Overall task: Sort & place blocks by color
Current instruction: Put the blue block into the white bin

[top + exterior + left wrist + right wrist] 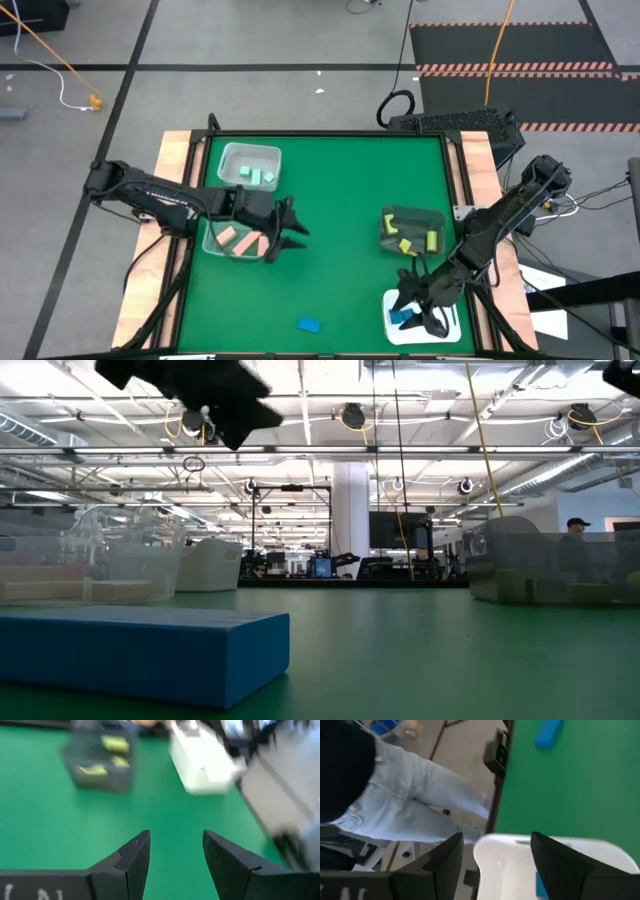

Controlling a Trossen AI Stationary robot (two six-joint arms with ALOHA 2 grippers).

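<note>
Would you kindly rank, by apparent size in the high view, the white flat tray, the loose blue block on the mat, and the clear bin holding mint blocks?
1. Clear plastic bin with mint blocks.
2. White flat tray, partly hidden by the right gripper, so its rank against the bin is unsure.
3. Loose blue block, clearly smallest.

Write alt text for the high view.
Overhead: the open left claw hovers by a clear bin of salmon blocks; the open right claw hangs over the white tray. One blue block lies loose on the green table.
</note>
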